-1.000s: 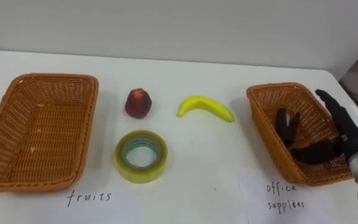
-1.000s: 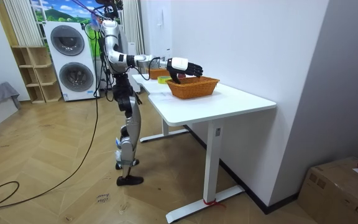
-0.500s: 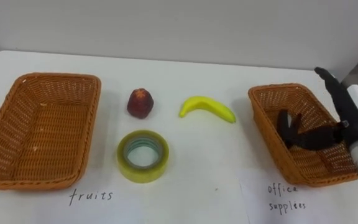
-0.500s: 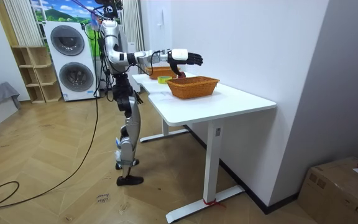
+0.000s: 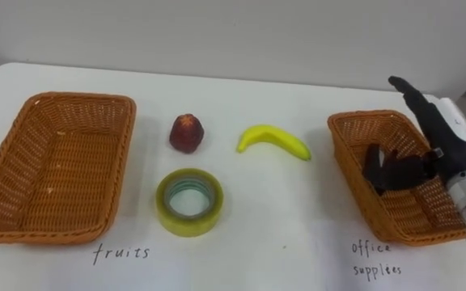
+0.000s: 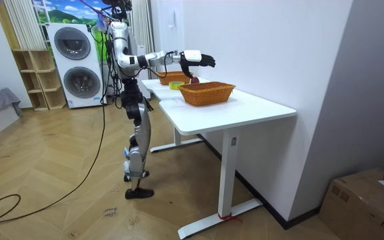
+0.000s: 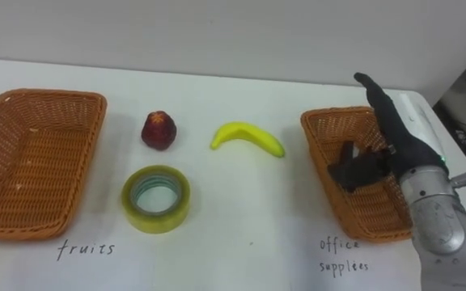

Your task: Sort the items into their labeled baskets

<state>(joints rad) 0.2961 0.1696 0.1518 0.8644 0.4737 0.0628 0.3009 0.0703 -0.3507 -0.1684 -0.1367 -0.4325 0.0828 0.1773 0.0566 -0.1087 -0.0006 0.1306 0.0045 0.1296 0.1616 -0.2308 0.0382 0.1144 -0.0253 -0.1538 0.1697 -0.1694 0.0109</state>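
While your right hand (image 5: 447,149) hovers with fingers straight over the office basket (image 5: 348,171), the tape roll (image 5: 188,202) lies well apart at its eight o'clock.

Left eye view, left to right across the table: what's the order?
Left wicker basket → roll of yellow tape → banana → right wicker basket. The red fruit sits straight behind the tape, and the right hand overlaps the right basket, so both are left out.
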